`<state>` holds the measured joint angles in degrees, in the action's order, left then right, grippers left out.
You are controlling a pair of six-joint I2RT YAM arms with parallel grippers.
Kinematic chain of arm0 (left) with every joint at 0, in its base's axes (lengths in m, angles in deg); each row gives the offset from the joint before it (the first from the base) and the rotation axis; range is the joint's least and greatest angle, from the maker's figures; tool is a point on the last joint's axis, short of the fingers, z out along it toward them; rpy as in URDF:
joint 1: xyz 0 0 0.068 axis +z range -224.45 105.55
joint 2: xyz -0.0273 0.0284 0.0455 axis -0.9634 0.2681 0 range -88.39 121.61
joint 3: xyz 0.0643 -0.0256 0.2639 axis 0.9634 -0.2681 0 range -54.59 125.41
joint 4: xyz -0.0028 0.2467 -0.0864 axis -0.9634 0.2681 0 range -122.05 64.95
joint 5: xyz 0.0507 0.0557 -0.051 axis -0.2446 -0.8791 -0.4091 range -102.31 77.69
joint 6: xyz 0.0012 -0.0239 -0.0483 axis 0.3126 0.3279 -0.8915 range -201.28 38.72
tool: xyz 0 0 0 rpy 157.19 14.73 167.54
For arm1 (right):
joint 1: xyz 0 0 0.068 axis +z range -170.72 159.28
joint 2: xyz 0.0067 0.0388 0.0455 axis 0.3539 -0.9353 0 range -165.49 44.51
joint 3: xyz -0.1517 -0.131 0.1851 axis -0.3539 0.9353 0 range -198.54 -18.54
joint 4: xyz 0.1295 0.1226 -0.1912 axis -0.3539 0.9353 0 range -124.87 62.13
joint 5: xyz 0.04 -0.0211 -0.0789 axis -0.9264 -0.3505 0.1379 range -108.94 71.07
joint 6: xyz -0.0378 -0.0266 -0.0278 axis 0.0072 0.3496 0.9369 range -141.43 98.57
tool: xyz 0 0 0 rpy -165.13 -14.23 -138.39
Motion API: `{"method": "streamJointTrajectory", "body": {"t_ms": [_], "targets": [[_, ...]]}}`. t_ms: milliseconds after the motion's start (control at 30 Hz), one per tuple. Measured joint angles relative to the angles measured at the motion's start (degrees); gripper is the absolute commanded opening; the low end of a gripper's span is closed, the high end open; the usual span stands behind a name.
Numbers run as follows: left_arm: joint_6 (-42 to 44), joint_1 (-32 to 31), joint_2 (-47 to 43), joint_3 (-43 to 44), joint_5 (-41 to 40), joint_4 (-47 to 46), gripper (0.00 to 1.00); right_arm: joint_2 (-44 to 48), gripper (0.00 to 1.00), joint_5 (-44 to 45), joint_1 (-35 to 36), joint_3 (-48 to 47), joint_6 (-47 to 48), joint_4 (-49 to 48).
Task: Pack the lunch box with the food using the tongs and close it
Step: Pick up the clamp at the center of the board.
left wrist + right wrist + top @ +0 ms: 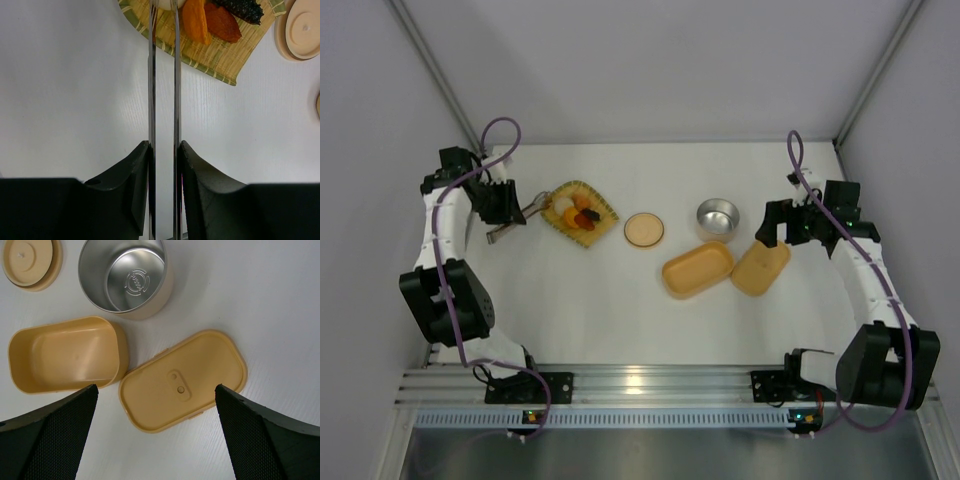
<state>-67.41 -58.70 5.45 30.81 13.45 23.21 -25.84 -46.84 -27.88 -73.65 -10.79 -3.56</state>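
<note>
My left gripper (505, 215) (164, 145) is shut on the slim silver tongs (530, 210) (151, 75), one finger pressing each arm. The two arms keep a narrow gap and their tips reach only the left edge of the woven tray, near a white piece of food and short of an orange piece (194, 20), a red-brown piece (222, 25) and a dark piece (240, 9). The tan-orange lunch box (698, 268) (65, 352) lies open with nothing in it at centre right. Its flat lid (760, 267) (182, 380) rests beside it, touching its right end. My right gripper (770, 225) (156, 386) hovers above the lid, open wide.
The yellow woven tray (602, 226) (215, 60) sits at the back left. A round tan lid (644, 229) (30, 260) lies in the middle, and a round steel bowl (718, 214) (127, 275) stands just behind the lunch box. Walls close in on both sides.
</note>
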Motion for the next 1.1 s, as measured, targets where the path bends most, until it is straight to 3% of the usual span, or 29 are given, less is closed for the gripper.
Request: {"method": "streamJointTrajectory", "body": {"t_ms": [400, 533, 1100], "targets": [[1.5, 0.0, -4.5, 0.0, 2.0, 1.9, 0.4, 0.9, 0.99, -0.1, 0.0, 0.0, 0.0, 0.0], [3.2, 0.0, -6.6, 0.0, 3.7, 3.1, 0.49, 1.6, 0.99, -0.3, 0.0, 0.0, -0.2, 0.0], [5.1, -0.9, -8.4, -3.3, 4.2, 5.4, 0.46, 1.9, 0.99, -0.7, 0.0, 0.0, -0.8, 0.0]]}}
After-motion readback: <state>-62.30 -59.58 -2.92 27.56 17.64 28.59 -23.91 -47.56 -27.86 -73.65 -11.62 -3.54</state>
